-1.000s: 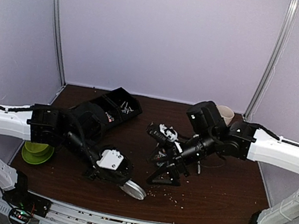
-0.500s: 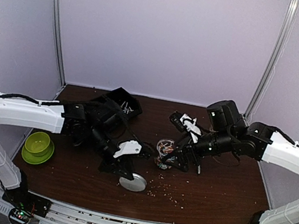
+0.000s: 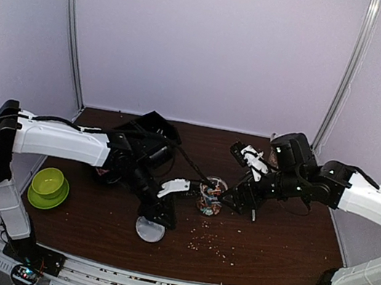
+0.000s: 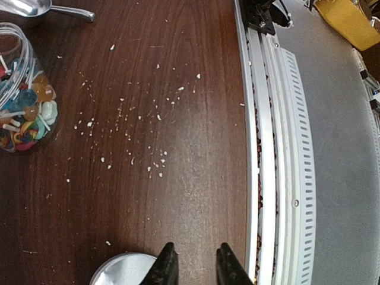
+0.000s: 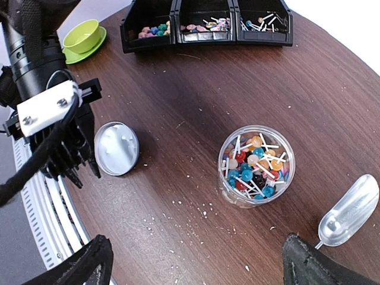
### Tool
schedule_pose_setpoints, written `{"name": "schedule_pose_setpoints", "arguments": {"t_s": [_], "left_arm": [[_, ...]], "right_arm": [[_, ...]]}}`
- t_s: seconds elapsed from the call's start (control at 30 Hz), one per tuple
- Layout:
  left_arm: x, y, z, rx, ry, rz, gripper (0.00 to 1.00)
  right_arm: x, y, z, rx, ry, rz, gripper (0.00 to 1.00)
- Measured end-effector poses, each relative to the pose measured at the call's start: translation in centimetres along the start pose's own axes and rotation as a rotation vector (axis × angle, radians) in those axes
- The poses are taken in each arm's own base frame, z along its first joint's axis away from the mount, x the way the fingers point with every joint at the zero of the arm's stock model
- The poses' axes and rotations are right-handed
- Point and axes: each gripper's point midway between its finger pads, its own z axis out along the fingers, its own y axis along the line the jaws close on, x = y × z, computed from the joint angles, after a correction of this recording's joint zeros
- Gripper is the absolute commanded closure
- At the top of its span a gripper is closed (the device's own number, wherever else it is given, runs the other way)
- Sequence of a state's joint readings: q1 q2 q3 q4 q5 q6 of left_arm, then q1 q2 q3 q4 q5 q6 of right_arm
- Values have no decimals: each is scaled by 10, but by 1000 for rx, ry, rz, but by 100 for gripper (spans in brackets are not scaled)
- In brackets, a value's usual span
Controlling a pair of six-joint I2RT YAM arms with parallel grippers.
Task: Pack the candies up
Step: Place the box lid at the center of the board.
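Two slim fingers [image 4: 167,268] of the left gripper [image 4: 193,267], slightly parted and empty, sit at bottom centre, just beside the silver lid [image 4: 122,270]. The right gripper [image 5: 196,252] gapes wide and empty across its frame's bottom. The candies [image 5: 255,157] fill the clear jar [image 5: 236,199] right of centre; more lie in the black tray [image 5: 178,39] at the top.

Candies [image 5: 255,161] blue, orange and red (white sticks); bowl [image 5: 83,34] lime-green.

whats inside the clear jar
The jar holds a heap of small lollipops with white sticks, in blue, orange and red. Whatever lies under the top layer is covered.
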State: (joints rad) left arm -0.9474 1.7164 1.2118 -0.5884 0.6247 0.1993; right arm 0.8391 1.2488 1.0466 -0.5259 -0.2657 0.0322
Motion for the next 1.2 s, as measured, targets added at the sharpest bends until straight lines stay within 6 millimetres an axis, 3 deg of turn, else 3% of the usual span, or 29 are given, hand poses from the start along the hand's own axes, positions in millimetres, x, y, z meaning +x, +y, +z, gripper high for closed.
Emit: {"name": "schedule_pose_setpoints", "arguments": {"t_s": [0.1,0.27,0.5,0.8,1.2], "left_arm": [[-3,2,-6,-16,-11,-7,68],[-4,13,-22,-105,-20,-23,66],[19,35,-24,-280,79,-46,65],[35,15,-1,-350,203,16,65],[68,6,30,-362,322,-22,68]], "right_arm": [[1,3,-3,-16,-15,-9,0],[5,4,-1,-22,-30,-17,1],[3,6,2,-25,-41,-23,0],[7,6,6,-24,-23,-23,1],[9,5,9,-20,-12,-19,0]]}}
